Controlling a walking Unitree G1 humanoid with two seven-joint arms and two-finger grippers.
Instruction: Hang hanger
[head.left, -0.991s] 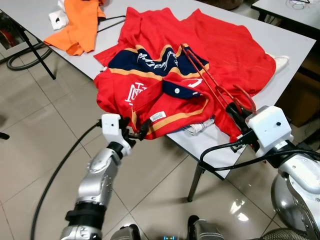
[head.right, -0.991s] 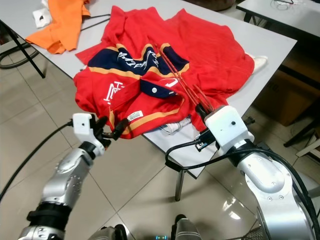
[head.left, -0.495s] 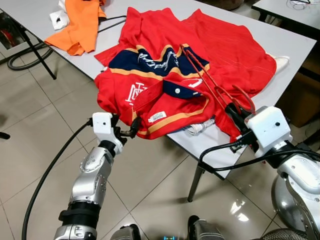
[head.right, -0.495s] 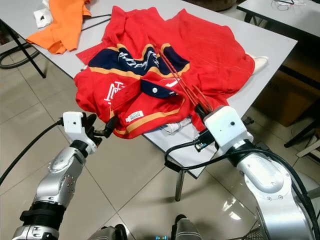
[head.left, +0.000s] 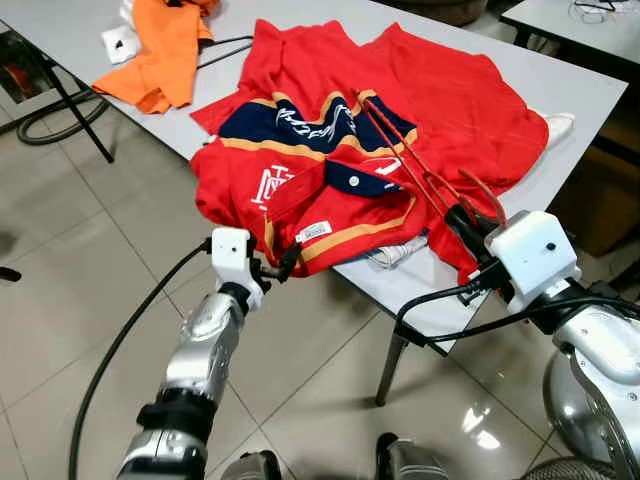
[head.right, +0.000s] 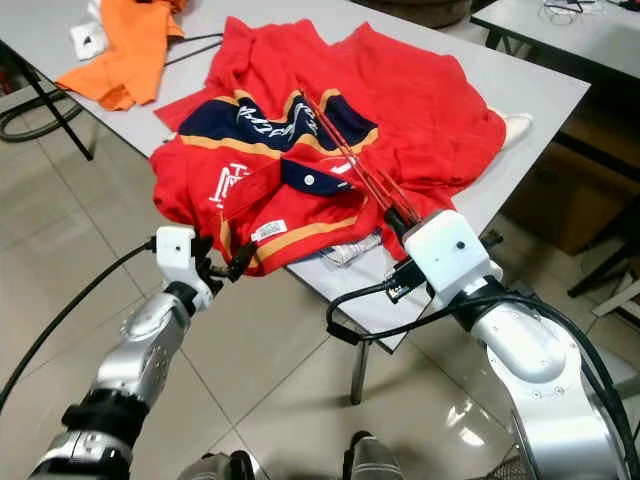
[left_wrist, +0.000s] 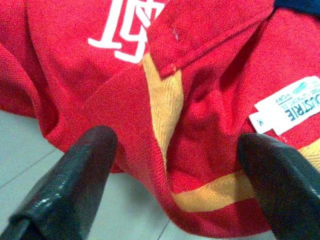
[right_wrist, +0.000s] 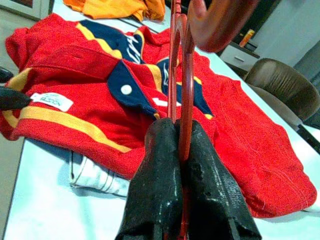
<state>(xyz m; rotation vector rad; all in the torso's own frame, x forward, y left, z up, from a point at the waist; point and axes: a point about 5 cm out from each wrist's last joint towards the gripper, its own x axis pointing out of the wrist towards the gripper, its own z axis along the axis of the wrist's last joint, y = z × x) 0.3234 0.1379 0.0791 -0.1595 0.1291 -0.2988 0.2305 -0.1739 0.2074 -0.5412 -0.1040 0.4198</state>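
The right end effector (right_wrist: 180, 150) is clamped on a red hanger (head.left: 405, 160), its two black fingers (right_wrist: 155, 175) pressed against the thin bars near the hook; the hanger lies slanted across a red shirt (head.left: 330, 150) spread on the grey surface (head.left: 560, 70), running toward 11 o'clock from the grip. The left end effector (left_wrist: 170, 150) stands spread wide at the shirt's collar, at 8 o'clock of the garment, one finger (left_wrist: 75, 175) on each side of a yellow stripe, not touching the cloth. A white label (left_wrist: 292, 102) is sewn inside the collar. An orange shirt (head.left: 165, 45) lies at 10 o'clock on the surface
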